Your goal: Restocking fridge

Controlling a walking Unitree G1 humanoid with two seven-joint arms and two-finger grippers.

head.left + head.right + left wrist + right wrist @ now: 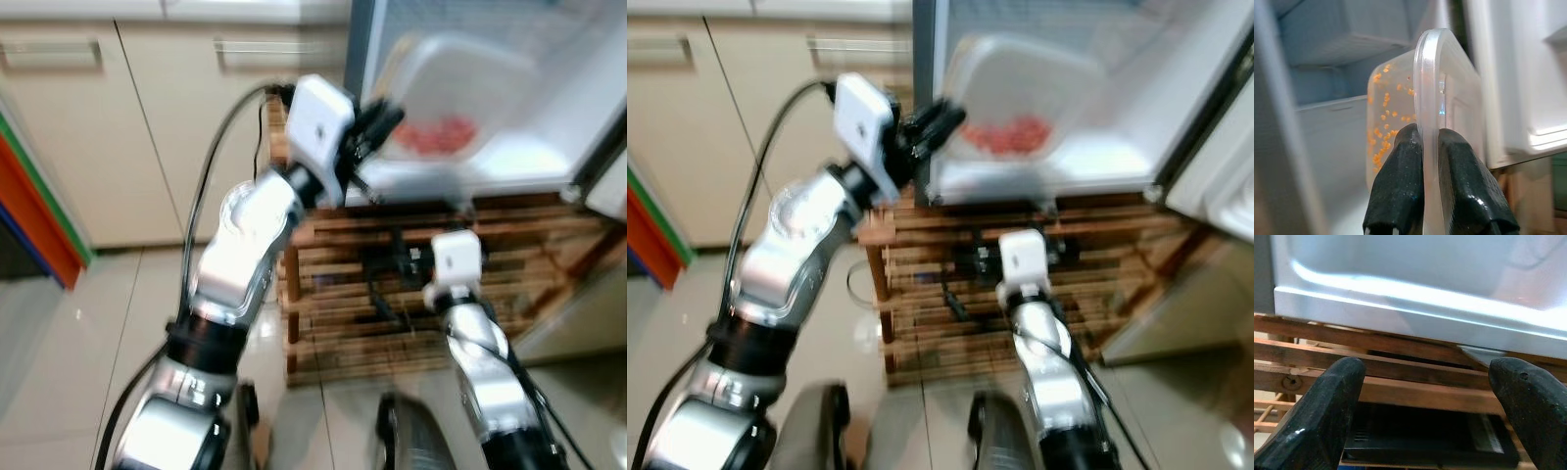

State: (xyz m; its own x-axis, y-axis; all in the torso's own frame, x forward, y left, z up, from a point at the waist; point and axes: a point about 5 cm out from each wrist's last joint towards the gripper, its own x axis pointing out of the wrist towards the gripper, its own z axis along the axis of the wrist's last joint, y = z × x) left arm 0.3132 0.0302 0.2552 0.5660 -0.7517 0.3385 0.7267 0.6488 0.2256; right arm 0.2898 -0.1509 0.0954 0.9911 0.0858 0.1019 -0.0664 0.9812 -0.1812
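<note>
Plastic, clear and thin-walled, forms the rounded container [1396,112], its inside dotted with small orange-red bits. The left gripper [1431,147] pinches its flat lid rim between two black textured fingers [1400,171], holding it tilted inside the open fridge [529,157], just above the smooth white fridge floor. The fridge stands on a slatted wooden rack [1400,372], with a dark flat object [1430,435] on a lower slat. The right gripper [1425,396] hangs before the rack, fingers spread wide and holding nothing. Cream cabinets [167,127] stand to the left.
</note>
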